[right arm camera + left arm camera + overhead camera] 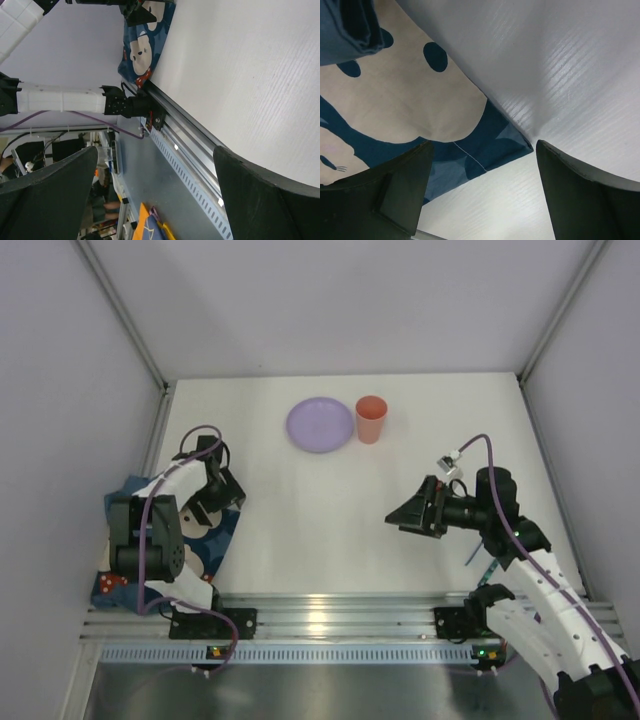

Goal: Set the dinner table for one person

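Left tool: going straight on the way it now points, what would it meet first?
Probably the corner of the blue mat, framed by the open left tool in its wrist view, with the white table beneath. The gap is hard to judge.

A: Where can a gripper pass?

B: The middle of the dinner table (320,520) is bare from the near rail (330,615) up to the far side, between the two arms.

A: And what stands in the way?

B: At far centre there is a purple plate (320,425) with an orange cup (371,419) just right of it. They are possibly touching, but the view is too coarse to tell. At near left a crumpled bear-print mat (222,536) lies under the left arm (145,530). The left wall (60,390), right wall (600,390) and back wall (340,300) close the other three edges.
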Motion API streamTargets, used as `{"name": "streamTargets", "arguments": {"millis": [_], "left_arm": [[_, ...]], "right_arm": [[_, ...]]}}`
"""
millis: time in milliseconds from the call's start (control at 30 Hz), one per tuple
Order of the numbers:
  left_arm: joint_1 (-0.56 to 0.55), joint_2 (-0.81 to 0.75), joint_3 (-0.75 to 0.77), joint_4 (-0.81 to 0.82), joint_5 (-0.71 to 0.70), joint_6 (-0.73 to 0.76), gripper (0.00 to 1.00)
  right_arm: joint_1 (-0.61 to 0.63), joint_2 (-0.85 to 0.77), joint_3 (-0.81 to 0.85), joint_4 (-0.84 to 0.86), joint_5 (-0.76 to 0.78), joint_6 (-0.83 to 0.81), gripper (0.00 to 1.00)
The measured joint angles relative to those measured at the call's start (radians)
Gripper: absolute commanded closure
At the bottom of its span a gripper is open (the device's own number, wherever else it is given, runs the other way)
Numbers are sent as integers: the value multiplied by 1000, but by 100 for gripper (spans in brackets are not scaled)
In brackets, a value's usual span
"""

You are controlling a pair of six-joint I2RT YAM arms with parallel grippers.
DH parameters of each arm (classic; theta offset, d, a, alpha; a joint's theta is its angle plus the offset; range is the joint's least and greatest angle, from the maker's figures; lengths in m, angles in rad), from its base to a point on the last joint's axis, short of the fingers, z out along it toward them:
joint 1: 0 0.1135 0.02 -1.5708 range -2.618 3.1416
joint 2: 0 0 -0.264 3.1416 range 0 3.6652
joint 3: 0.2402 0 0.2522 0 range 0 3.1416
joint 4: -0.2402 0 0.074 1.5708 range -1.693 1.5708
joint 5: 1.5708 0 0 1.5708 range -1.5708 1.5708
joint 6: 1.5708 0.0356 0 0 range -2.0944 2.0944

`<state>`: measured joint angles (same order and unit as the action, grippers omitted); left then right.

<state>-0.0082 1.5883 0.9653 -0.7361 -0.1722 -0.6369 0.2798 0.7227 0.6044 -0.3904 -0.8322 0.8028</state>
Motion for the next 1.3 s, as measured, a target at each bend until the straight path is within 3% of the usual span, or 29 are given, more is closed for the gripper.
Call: {"name": "streamTargets", "arguments": {"millis": [167, 300, 333, 400, 433, 500, 533, 567, 767, 867, 1133, 1300], "left_arm": [[0, 54, 3, 26, 7, -3, 17], [0, 64, 9, 31, 18, -1, 29], [-1, 66, 11, 34, 22, 0, 41], [-3, 68, 12, 44, 31, -6, 53], [-5, 69, 12, 50, 34, -6, 67], [-9, 70, 11, 59, 37, -8, 79], [-9, 70, 11, 60, 37, -5, 97], [-8, 70, 11, 59, 36, -3, 100], [-44, 70, 18, 48, 5, 14, 100], [-132, 70, 41, -3, -43, 14, 100], [-517, 97, 212, -98, -123, -36, 100], [-770, 239, 347, -142, -142, -78, 100]], "right_arm": [[0, 2, 0, -2, 2, -7, 0], [0, 15, 0, -10, 6, -15, 0], [0, 19, 0, -15, 7, -18, 0], [0, 26, 0, -23, 8, -22, 0], [0, 28, 0, -24, 9, -24, 0], [0, 33, 0, -27, 10, -29, 0], [0, 34, 0, -29, 11, -32, 0], [0, 35, 0, -30, 11, -34, 0], [0, 40, 0, -37, 11, -44, 0], [0, 40, 0, -43, 11, -45, 0], [0, 30, 0, -80, 28, -73, 0], [0, 18, 15, -138, 59, -105, 0]]}}
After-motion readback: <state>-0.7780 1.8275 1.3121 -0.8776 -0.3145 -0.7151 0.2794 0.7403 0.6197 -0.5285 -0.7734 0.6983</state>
